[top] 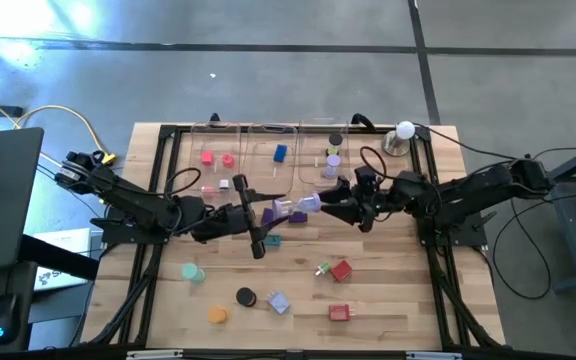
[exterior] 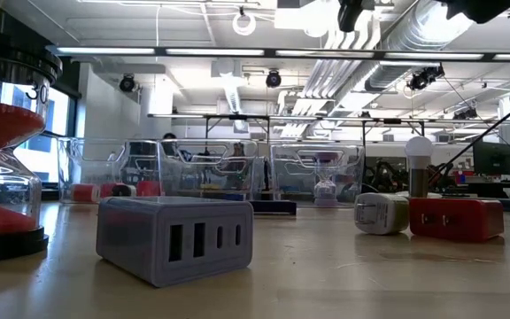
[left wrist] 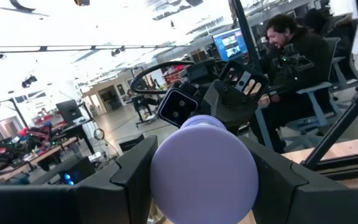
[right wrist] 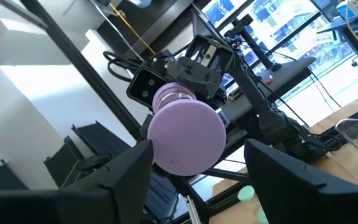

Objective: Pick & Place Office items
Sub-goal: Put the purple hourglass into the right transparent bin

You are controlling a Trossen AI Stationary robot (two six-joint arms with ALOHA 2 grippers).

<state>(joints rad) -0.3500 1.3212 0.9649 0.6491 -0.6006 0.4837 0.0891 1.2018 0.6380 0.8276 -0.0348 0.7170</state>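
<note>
A purple sand timer (top: 290, 207) with lavender end caps lies about level in the air over the table's middle, between my two grippers. My left gripper (top: 260, 215) comes from the left and is shut on one cap (left wrist: 204, 168). My right gripper (top: 326, 205) comes from the right and is open. Its fingers stand on either side of the other cap (right wrist: 188, 137), with a gap showing at one finger (right wrist: 272, 168). Other office items lie loose on the near table: a red block (top: 341, 270), a black disc (top: 246, 297), an orange disc (top: 217, 315). My left gripper pinches the round rim of the timer's left end cap (left wrist: 166, 180) between its two fingers. The fingers come about level from the table's left and lie along the timer. The timer is lifted clear of the table. My right gripper: I cannot tell whether a finger touches the other cap.
Three clear trays (top: 268, 135) holding small pieces stand along the far side. A white ball on a metal base (top: 401, 135) stands at the far right. A grey block (exterior: 173, 239) and a red sand timer (exterior: 3, 151) sit near the front edge. A person (left wrist: 291, 56) sits beyond the table.
</note>
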